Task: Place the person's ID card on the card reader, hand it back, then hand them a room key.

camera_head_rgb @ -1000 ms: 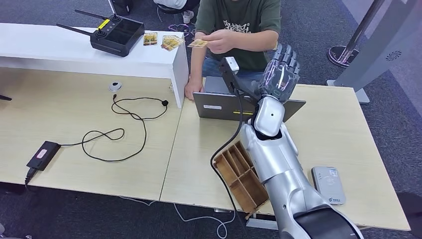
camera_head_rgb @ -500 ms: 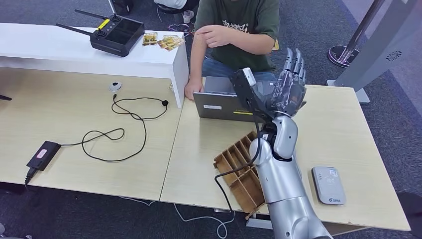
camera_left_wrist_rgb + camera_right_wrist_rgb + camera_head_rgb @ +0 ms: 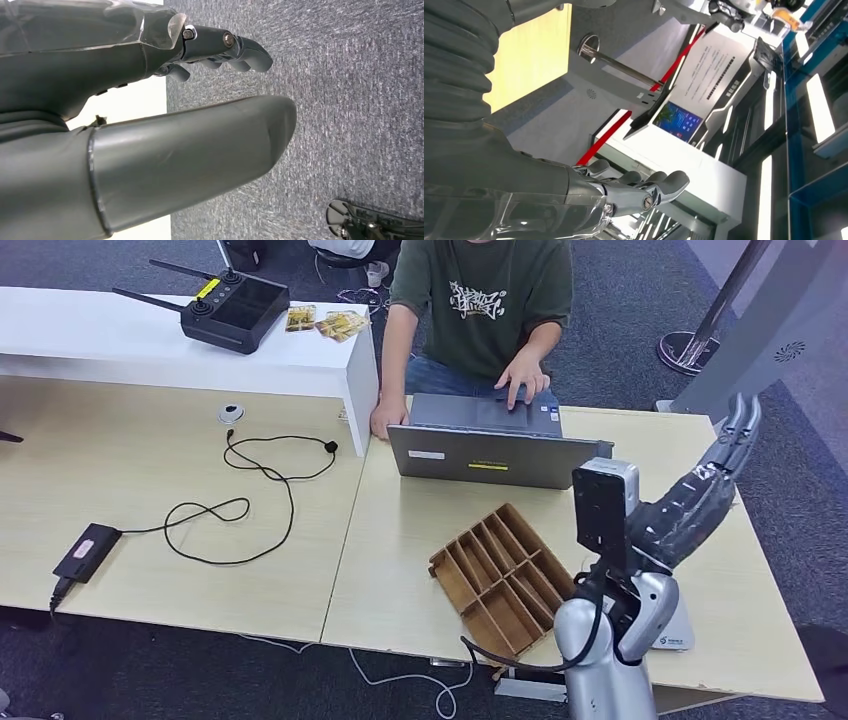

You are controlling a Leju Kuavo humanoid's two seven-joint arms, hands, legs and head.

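The card reader [image 3: 672, 632] is a flat white and grey device lying near the right front edge of the worktop [image 3: 400, 540], partly hidden behind the raised right arm; its small label is not readable. The right hand [image 3: 700, 495] is lifted over the right end of the worktop with fingers straight and apart, holding nothing, and the left hand [image 3: 150, 75] hangs over grey carpet with fingers a little bent, also holding nothing. A wooden divider tray [image 3: 505, 580] lies just beside the reader's left, a grey laptop [image 3: 490, 450] with a yellow sticker stands behind it under a person's hand [image 3: 520, 375], and several cards [image 3: 330, 322] lie on the white counter [image 3: 150, 340] far left.
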